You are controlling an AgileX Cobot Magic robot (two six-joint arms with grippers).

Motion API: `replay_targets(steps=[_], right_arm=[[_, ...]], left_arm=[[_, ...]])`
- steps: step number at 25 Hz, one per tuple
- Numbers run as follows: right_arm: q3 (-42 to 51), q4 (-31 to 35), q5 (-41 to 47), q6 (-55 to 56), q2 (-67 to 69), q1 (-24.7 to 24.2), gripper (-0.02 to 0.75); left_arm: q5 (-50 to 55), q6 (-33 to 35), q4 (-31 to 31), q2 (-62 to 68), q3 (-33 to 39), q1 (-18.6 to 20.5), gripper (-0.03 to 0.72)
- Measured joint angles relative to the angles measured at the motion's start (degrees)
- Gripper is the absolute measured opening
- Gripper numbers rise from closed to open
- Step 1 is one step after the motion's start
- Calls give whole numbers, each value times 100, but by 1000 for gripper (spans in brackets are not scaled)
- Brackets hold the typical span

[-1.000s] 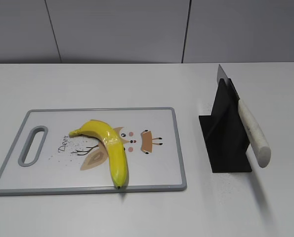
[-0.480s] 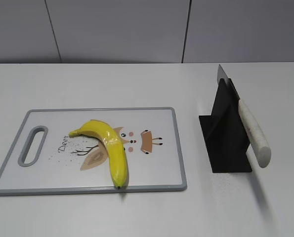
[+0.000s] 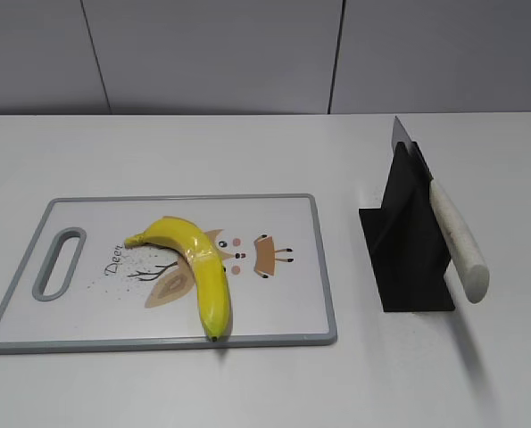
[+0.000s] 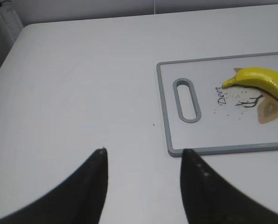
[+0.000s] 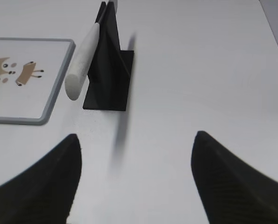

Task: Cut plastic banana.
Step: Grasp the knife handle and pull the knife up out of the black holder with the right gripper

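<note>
Both jaws gape empty; one plastic banana (image 3: 196,267), one board (image 3: 283,294), one knife (image 3: 458,239).

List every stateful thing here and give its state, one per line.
Plastic banana: whole, uncut, lying on the board.
Cutting board: flat on the table.
Knife: stowed in the black stand, handle jutting out.
Left end effector: open, empty.
Right end effector: open, empty.

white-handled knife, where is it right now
The white-handled knife sits in the black stand on the right in the exterior view, right of the grey-rimmed cutting board.
</note>
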Motion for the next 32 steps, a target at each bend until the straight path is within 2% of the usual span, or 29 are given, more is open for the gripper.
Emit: replay_targets(steps=[4, 10, 18, 21, 24, 27, 29, 32], right_arm=[[-298, 29, 13, 0, 938, 0, 581], [-1201, 63, 177, 8, 2772, 0, 581], [-2414, 35, 790, 2, 4879, 140, 581], [-2742, -306, 739, 202, 5356, 752, 581], [-3147, -990, 839, 787, 5964, 1758, 581], [-3556, -1311, 896, 1284, 6540, 2465, 581], [-3800, -1276, 896, 1596, 6957, 2713, 581], [-4027, -1186, 891, 1932, 7410, 2771, 581]], left_arm=[[0, 0, 6, 0, 0, 0, 500], [0, 0, 6, 0, 0, 0, 611], [0, 0, 6, 0, 0, 0, 614], [0, 0, 6, 0, 0, 0, 607], [0, 0, 6, 0, 0, 0, 595], [0, 0, 6, 0, 0, 0, 591], [0, 0, 6, 0, 0, 0, 591], [0, 0, 6, 0, 0, 0, 589]])
